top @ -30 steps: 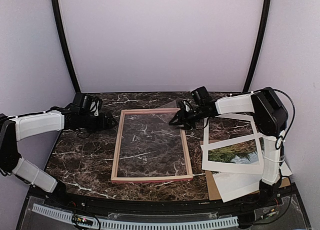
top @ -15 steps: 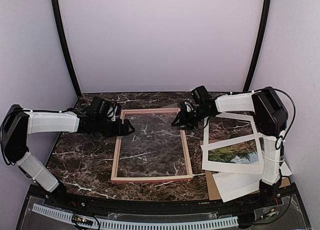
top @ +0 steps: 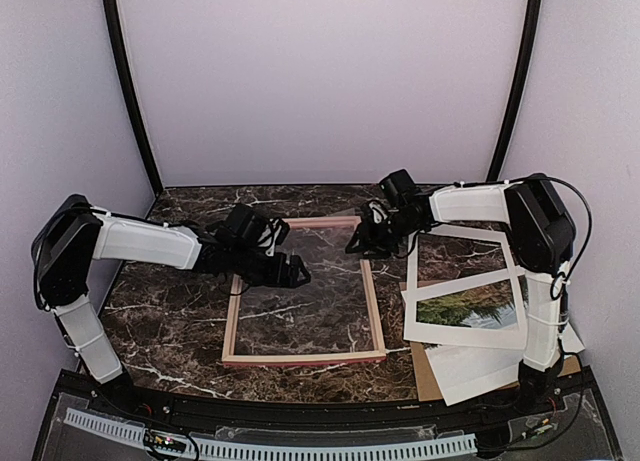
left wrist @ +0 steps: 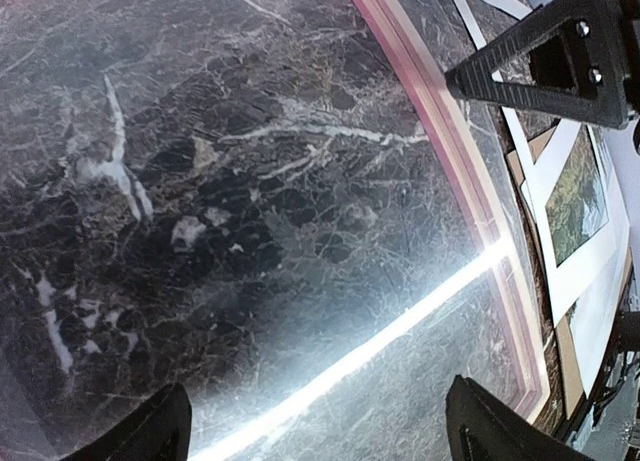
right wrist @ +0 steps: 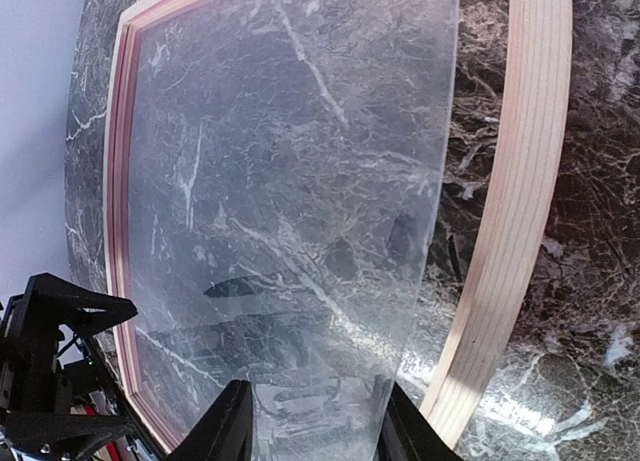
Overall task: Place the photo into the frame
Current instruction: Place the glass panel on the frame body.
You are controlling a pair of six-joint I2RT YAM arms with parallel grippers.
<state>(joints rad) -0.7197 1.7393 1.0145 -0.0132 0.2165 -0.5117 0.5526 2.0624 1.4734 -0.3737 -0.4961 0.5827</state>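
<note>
I'm watching the frame [top: 300, 358] lying flat in the middle of the dark marble desk [top: 165, 321], pale wood rails with a pink inner lip showing. A clear pane [right wrist: 290, 181] is askew over the opening. In the right wrist view its 3 o'clock edge is stopping short of the rail, with a strip of bare marble showing between them.

My left arm is reaching in from 9 o'clock. The left fingers [top: 293, 274] are hanging over the pane, just toward 11 o'clock of the frame's centre, spread wide open.

The right fingers [top: 362, 241] are hovering at the frame's 1 o'clock corner, standing partway apart. The pane's end is running right by them and I honestly can't tell if they're touching it.

The photo [top: 470, 306] is sitting outside the frame at about 3 o'clock. It's lying face up in a pile with a white mat board [top: 412, 269] and a brown backing board [top: 428, 373], near the frame's rail but apart from it.
</note>
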